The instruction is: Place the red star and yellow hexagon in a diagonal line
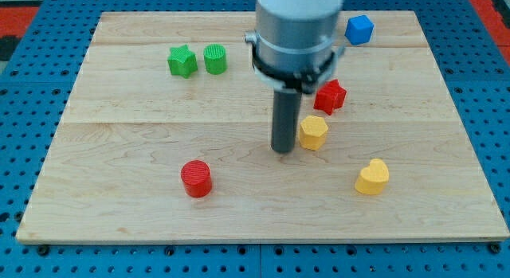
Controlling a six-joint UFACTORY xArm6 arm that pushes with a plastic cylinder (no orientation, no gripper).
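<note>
The rod's tip (283, 150) sat right of frame centre, apparently touching the left edge of the yellow hexagon block (313, 132). The tool was a bare rod with nothing to clench; it grasped nothing. The red star block (330, 95) lay just up and right of the hexagon, already roughly diagonal. Risk: a further rightward push would likely drive the hexagon off that line or into the star, knocking both askew. An off-centre contact could spin the hexagon toward the yellow heart block (372, 177) at lower right.
</note>
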